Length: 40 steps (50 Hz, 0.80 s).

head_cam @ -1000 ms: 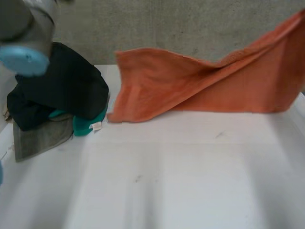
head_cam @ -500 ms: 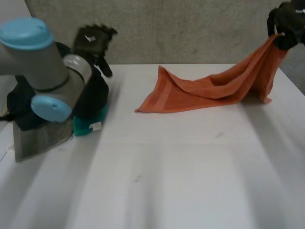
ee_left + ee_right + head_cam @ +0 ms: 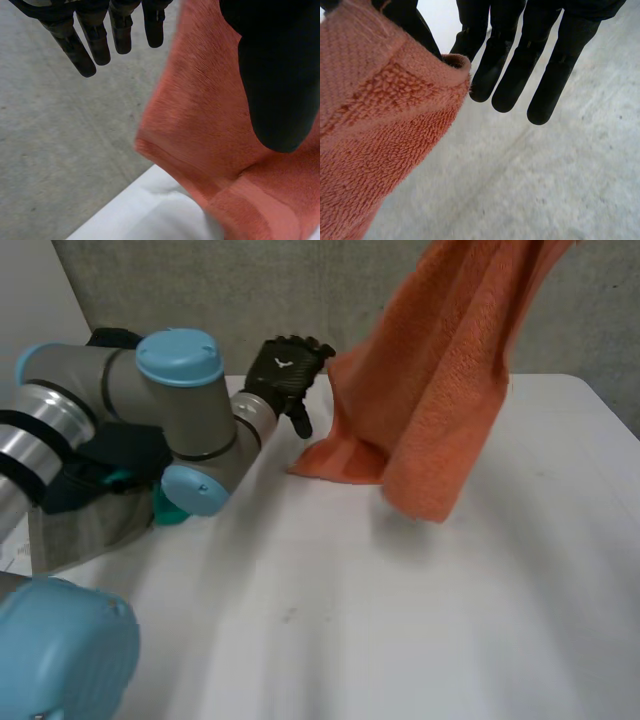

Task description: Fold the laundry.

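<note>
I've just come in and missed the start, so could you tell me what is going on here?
The right hand pinches a corner of the towel and holds it high, so it hangs down to the table. The left hand, open, is beside the towel's low edge. A pile of other laundry lies by the left arm.

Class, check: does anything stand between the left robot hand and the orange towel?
Nothing visible does. The open left robot hand is close beside the lower edge of the hanging towel, and the gap between them above the table holds nothing.
</note>
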Tool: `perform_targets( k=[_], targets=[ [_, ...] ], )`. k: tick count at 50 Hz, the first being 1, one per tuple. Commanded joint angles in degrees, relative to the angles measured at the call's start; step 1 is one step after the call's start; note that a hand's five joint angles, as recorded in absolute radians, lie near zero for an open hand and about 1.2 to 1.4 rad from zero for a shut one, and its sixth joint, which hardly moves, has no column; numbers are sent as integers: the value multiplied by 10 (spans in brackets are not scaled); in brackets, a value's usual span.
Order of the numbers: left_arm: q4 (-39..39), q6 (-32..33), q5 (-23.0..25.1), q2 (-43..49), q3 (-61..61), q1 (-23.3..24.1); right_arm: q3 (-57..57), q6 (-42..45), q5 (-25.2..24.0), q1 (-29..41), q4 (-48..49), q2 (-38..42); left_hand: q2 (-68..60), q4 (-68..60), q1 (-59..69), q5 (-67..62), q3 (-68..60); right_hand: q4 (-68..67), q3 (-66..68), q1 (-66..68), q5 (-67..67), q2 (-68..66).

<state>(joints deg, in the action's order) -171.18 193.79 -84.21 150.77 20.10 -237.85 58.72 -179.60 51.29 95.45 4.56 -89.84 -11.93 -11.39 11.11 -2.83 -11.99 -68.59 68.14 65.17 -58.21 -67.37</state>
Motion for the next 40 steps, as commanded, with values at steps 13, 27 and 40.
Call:
perform_targets(
  k=[13, 27, 40],
  targets=[
    [24, -44, 35, 43, -28, 78, 38, -142, -49, -22, 78, -60, -488, -493, 496, -479, -487, -114, 119, 148, -118, -126],
    [-38, -125, -4, -49, -42, 19, 4, -151, -21, -65, 78, 21, -681, -686, 689, -672, -680, -114, 119, 148, -118, -126],
    [14, -87, 119, -43, 34, 37, -10, -238, -41, -33, 107, -27, 19, 14, -11, 28, 20, -114, 119, 148, -118, -126]
  ],
)
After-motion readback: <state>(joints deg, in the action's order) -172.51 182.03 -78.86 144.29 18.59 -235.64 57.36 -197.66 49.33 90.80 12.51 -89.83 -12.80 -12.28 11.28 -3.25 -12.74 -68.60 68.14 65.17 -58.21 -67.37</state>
